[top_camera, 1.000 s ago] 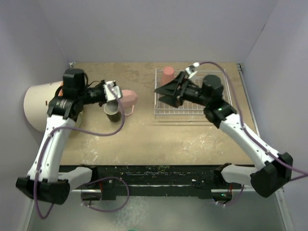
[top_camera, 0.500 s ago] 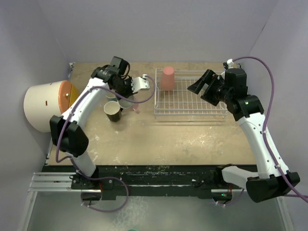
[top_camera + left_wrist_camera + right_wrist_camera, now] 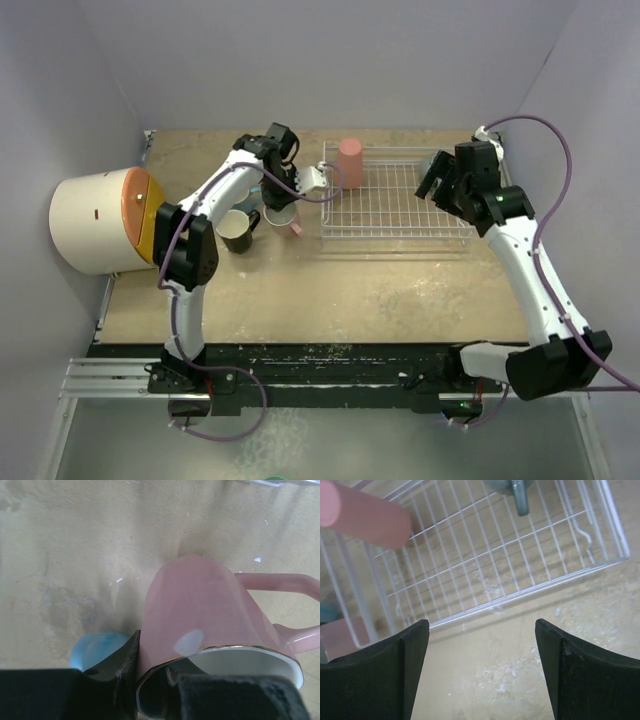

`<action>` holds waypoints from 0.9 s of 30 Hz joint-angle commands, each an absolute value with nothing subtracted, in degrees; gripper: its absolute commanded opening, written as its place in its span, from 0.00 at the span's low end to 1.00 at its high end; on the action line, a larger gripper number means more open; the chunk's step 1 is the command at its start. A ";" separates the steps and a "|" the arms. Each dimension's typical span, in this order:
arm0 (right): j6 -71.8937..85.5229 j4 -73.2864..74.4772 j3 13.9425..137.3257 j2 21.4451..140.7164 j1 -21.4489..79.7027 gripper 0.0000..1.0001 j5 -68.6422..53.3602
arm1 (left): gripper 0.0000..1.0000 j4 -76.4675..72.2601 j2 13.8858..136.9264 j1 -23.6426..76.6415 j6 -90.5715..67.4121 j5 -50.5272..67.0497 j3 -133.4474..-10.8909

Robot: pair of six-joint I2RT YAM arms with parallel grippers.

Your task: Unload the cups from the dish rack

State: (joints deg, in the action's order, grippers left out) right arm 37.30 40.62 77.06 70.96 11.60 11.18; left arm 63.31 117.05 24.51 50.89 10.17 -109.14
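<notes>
Two hands are in view. Your left hand (image 3: 150, 672) pinches the rim of one pale pink mug (image 3: 200, 610), a finger inside and a finger outside, the mug tilted over the worktop (image 3: 350, 290) just left of the dish rack (image 3: 520, 594). Close by are one light blue mug (image 3: 95, 647) and one black mug (image 3: 237, 232), so three cups are outside the rack. Your right hand (image 3: 481, 630) hangs over the rack's right end, fingers spread wide, holding nothing. Two cups are inside the rack: one salmon-red tumbler (image 3: 367, 519) at its far left corner, and one dark grey-blue mug (image 3: 512, 492), cut off at the edge of the right wrist view.
</notes>
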 commanded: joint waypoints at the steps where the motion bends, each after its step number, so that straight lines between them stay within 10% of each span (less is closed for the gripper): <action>1: 32.90 39.35 79.82 74.66 11.43 0.88 21.10 | 0.00 61.79 119.78 24.52 49.39 11.28 -112.59; 15: 30.61 35.12 76.40 79.87 10.85 0.88 23.14 | 0.01 62.65 130.61 24.53 51.29 10.20 -123.40; 20: 28.77 32.57 76.06 82.85 7.59 0.88 21.73 | 0.51 59.71 128.77 24.54 51.09 9.06 -122.17; 27: 28.49 30.02 80.96 93.04 5.77 0.85 20.35 | 0.90 57.74 124.17 24.53 51.20 8.87 -120.62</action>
